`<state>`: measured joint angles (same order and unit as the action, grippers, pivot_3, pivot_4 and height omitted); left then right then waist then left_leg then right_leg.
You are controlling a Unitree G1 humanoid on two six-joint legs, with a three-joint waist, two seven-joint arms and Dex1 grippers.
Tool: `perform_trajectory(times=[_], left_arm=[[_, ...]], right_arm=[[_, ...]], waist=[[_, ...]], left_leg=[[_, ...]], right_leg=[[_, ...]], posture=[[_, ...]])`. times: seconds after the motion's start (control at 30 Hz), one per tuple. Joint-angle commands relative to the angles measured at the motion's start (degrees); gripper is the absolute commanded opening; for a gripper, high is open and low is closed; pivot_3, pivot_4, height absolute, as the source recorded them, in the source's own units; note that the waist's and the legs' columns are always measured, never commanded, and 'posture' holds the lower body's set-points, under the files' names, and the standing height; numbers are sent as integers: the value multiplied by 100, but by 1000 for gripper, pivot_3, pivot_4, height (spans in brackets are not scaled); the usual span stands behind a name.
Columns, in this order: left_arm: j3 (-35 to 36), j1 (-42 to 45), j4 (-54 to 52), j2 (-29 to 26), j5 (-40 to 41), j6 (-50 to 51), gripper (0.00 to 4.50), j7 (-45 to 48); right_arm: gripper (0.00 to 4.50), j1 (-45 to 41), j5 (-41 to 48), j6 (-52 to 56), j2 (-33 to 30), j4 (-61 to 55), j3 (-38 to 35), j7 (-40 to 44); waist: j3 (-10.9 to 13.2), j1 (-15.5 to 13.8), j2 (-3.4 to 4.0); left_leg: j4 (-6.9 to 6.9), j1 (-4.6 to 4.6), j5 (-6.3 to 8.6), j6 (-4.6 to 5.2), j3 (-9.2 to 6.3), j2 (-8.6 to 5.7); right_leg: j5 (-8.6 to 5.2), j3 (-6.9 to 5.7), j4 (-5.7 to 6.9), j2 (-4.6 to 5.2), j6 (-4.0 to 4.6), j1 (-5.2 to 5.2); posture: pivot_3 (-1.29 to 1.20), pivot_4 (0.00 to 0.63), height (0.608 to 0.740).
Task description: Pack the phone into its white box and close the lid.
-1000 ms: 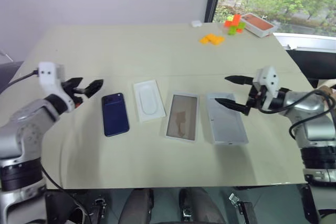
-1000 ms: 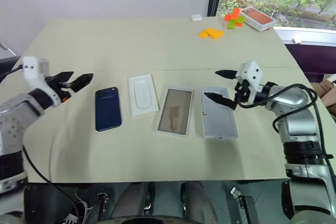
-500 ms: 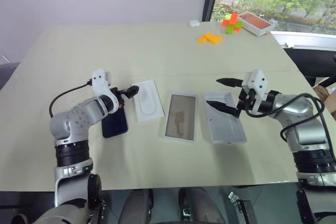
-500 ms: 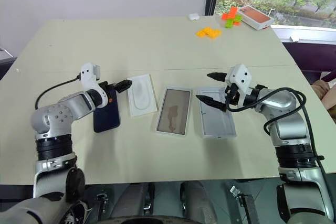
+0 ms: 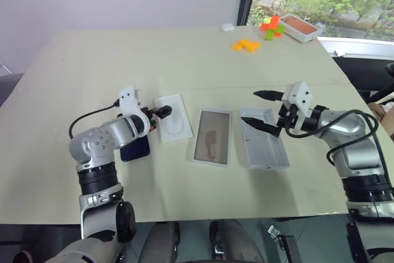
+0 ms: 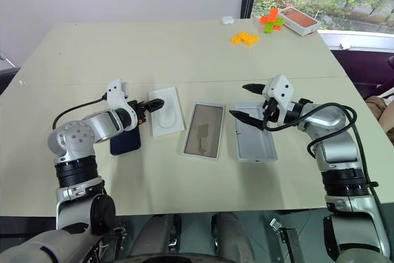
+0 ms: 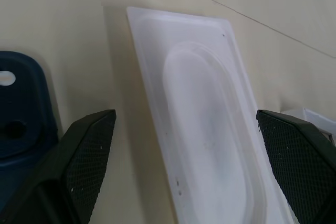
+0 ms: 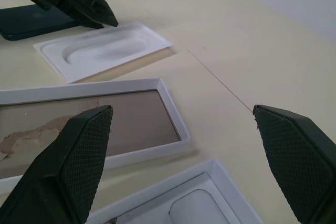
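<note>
Left eye view gives us the bench [image 5: 74, 66] with 4 flat items in a row near its front edge. The phone [image 5: 136, 147] lies nearest the left edge, partly under our left arm. Next come the white insert [image 5: 174, 118], the white box [image 5: 213, 137] with its tan floor, and the lid [image 5: 263, 146] nearest the right edge, open side up. Our left fingers [image 6: 154, 104] are spread wide and empty, hovering over the insert's left rim just beside the phone. Our right fingers [image 5: 265, 110] are also spread wide, holding nothing, above the lid's far end. Orange and green blocks [image 5: 248, 45] sit near the far right corner.
</note>
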<state>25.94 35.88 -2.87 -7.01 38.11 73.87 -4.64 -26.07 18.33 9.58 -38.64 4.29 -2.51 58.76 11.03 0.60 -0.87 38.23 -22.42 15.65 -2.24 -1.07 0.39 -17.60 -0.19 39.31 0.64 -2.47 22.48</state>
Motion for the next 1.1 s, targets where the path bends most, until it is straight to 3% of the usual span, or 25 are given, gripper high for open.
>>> perform_trajectory(times=[0.03, 0.1, 0.3, 0.7, 0.83, 1.0, 1.1], left_arm=[[75, 19, -131, 119, 111, 269, 3980, -66], [168, 7, -95, 180, 85, 341, 3197, -111], [295, 39, 22, 219, 4, 478, 109, -124], [964, 188, -100, 294, 250, 780, 43, -183], [1764, 606, -220, 220, 740, 1619, 43, -13], [1439, 570, -338, -475, 1629, 1863, 43, 358], [1136, 461, -487, -445, 2095, 1863, 43, 159]], right_arm=[[4500, -177, -3, -130, 64, -73, -26, -50], [4500, -199, -3, -119, 82, -85, -33, -72], [4500, -210, -7, -92, 88, -137, -41, -103], [4500, -181, -12, -85, 82, -169, -38, -153], [4500, -167, -27, -102, 55, -116, -23, -104], [4500, 4, 338, 272, -197, -200, -113, 424], [4500, 121, 412, 374, -391, -181, -142, 672]], waist=[[0, 1, 0], [0, -3, 0], [0, 1, 0], [0, 10, -1], [3, 6, -5], [3, 13, -5], [4, -13, -5]], left_leg=[[0, 0, 0, 0, 0, 0], [-1, 0, -2, -3, 0, 0], [-1, -1, -10, -18, 0, 0], [-2, 1, -11, -20, 0, 1], [-2, -1, -12, -22, -1, 1], [-11, -1, -29, -53, 0, 0], [-13, -1, -30, -54, -2, 1]], right_leg=[[0, 0, 0, 0, 0, 0], [0, 0, 0, -1, 0, 1], [0, 0, -1, -1, 0, 2], [0, 0, 0, -2, 0, 1], [0, 0, 0, -2, 0, 3], [0, 1, -4, -2, -1, 5], [0, 0, -7, -1, -1, 4]], posture=[[0, 150, 740], [0, 150, 740], [0, 150, 740], [0, 150, 740], [0, 150, 740], [0, 150, 740], [0, 150, 740]])
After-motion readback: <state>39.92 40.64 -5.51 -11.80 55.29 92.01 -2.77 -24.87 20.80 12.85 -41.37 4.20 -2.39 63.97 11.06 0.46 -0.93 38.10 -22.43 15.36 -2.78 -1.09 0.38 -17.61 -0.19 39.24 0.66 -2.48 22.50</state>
